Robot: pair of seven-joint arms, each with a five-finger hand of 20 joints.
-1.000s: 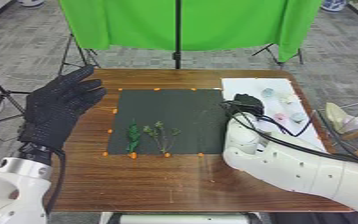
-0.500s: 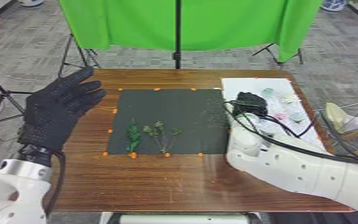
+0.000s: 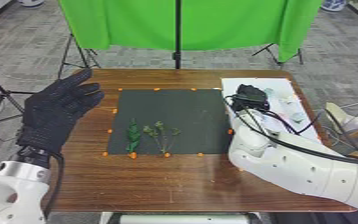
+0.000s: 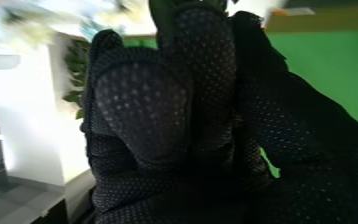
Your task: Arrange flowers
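R robot hand (image 3: 250,98) is over the white sheet (image 3: 238,85) on the R side of the tabletop (image 3: 149,182), near the pale blooms (image 3: 291,100). It's narrow, can't tell if it's holding a stem; a dark green leaf (image 4: 162,20) shows right by it in the wrist view. L robot hand (image 3: 62,107) is wide & relaxed off the mat's L side, nothing in it.

Leafy green stem (image 3: 133,135) & branching sprig (image 3: 162,135) lie side by side on the dark mat (image 3: 189,107), w/ room to their R for blooms.

Handling: all prob. v. light, maybe artificial. Blooms likely soft & easily crushed, so pinch the stem just below the head, not petals. Thin stems may bend, roll or slip vs. glove fabric; sprig's side twigs could snag.
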